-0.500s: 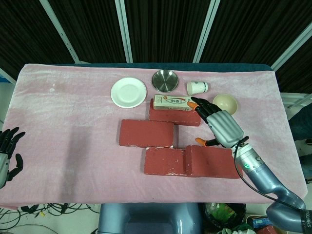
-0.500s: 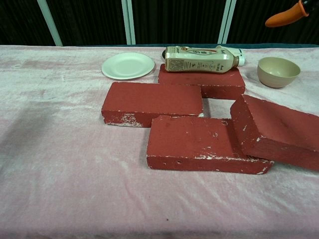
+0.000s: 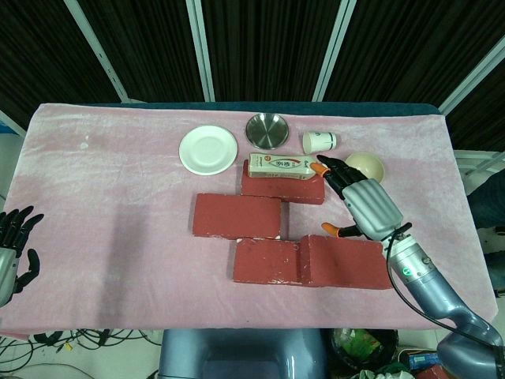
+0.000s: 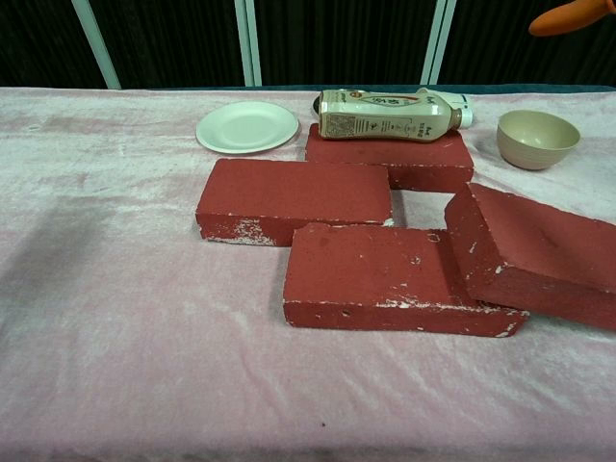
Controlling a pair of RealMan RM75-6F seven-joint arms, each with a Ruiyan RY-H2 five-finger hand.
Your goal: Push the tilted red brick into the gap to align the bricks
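Currently right robot hand (image 3: 364, 204) open, empty, hovering just far of tilted red brick (image 3: 345, 261); brick's long axis left-right, left end overlapping neighbouring brick (image 3: 265, 261). Left robot hand (image 3: 13, 251) open, well apart.

Background: a table under a pink velvet cloth (image 3: 118, 205), dark slatted wall panels (image 3: 142, 47) divided by pale strips, cables (image 3: 71, 339) on the floor.

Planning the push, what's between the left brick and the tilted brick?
Bare pink cloth: an open gap between left brick and tilted brick, clearest in chest view.
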